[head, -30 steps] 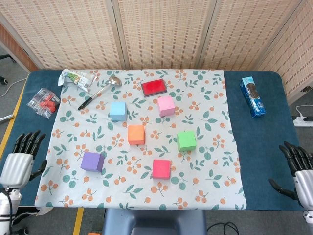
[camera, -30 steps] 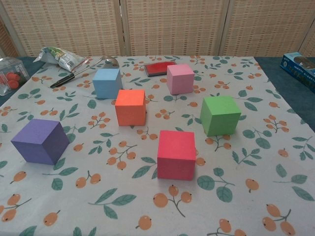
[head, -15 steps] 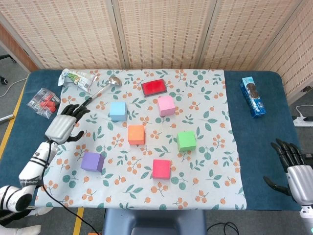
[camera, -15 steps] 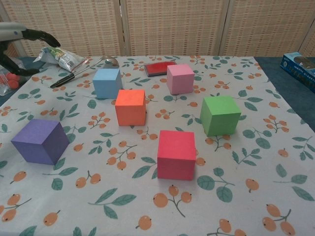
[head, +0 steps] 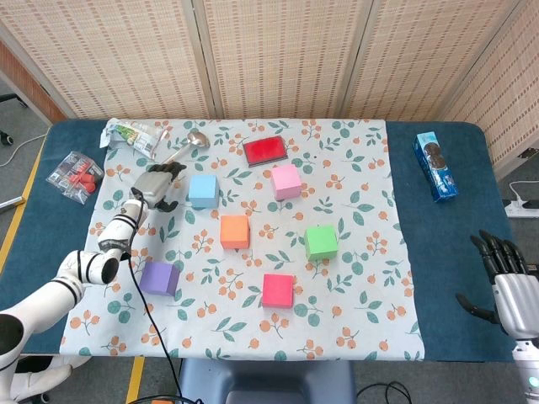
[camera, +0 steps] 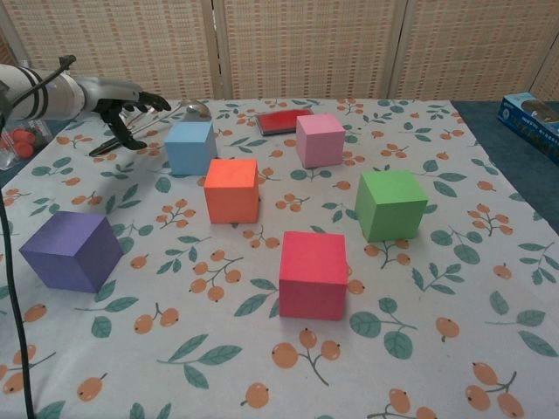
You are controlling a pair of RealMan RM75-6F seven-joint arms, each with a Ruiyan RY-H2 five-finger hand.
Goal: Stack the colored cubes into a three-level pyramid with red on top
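Note:
Several cubes lie apart on the floral cloth: light blue (head: 203,190) (camera: 190,147), pink (head: 286,181) (camera: 319,140), orange (head: 235,231) (camera: 232,189), green (head: 321,241) (camera: 390,204), purple (head: 158,278) (camera: 72,250) and red (head: 278,290) (camera: 313,274). My left hand (head: 156,184) (camera: 120,96) hovers just left of the light blue cube, fingers apart, holding nothing. My right hand (head: 506,280) stays at the table's right front edge, fingers spread and empty, far from every cube.
A flat red pad (head: 265,150) lies at the back. A ladle (head: 187,145), a snack bag (head: 130,135) and a packet of red pieces (head: 76,176) sit at the back left near my left arm. A blue cookie box (head: 434,165) lies at the right.
My left hand has swung from the table's left front edge in over the cloth to beside the light blue cube. The right hand has barely shifted. No cube has moved.

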